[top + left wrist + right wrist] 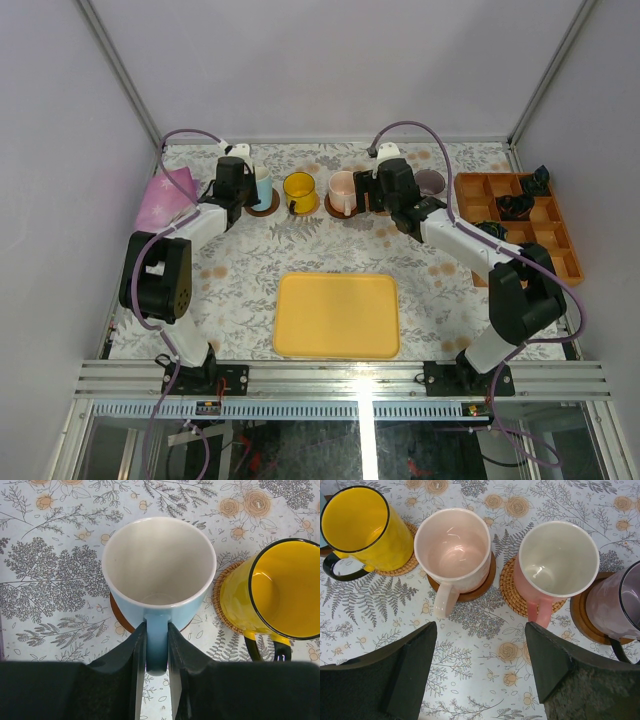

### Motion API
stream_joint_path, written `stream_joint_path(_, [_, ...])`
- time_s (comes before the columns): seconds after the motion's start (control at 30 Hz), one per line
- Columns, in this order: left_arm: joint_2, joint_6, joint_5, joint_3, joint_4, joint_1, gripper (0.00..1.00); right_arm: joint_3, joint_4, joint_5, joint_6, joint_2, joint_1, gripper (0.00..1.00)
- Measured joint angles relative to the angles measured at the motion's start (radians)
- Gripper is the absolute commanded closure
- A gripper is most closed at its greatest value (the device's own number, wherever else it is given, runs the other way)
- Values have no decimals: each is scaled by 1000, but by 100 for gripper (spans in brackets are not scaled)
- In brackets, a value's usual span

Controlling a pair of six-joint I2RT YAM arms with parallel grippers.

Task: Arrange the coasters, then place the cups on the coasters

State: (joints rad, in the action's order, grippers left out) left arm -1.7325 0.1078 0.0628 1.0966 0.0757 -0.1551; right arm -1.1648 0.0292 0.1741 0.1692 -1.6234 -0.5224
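Observation:
The light blue cup point(159, 565), white inside, stands on a dark brown coaster point(120, 615). My left gripper point(157, 645) is shut on its handle, one finger on each side. Beside it the yellow cup point(285, 587) sits on a tan woven coaster point(222, 597). In the right wrist view a pale pink cup point(452, 547) stands on a brown coaster point(475, 592), a pink cup point(557, 560) on a woven coaster point(512, 590), and a purple-grey cup point(620, 605) on a brown coaster point(582, 617). My right gripper point(481, 640) hangs open, just short of the two pink cups, with nothing between its fingers.
A yellow rectangular tray point(337, 315) lies at the near middle of the table. An orange compartment tray point(517, 222) with dark small items stands at the right. A pink cloth point(166, 195) lies at the far left. The cups form a row along the back.

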Motion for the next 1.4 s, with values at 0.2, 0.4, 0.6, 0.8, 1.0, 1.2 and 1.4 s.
stream_joint_path(0.2, [4,-3,5,-7,0,0,78,0,0,0,0,0,0,21])
stream_joint_path(0.4, [15,-4,5,-49,0,0,79,-5,0,-1,4,-8,0,21])
stream_joint_path(0.6, [21,-4,4,-98,-1,0,77,-11,5,-3,11,-22,0,21])
stream_joint_path(0.8, [21,-4,5,-101,1,0,77,-16,6,-7,15,-31,0,21])
stream_joint_path(1.0, [14,-4,4,-101,14,0,77,-16,6,-11,19,-31,0,21])
stream_joint_path(1.2, [-11,-5,9,-101,43,-1,77,-31,5,-11,24,-31,0,21])
stream_joint_path(1.4, [-29,-10,13,-96,51,-1,76,-48,6,-11,26,-52,0,21])
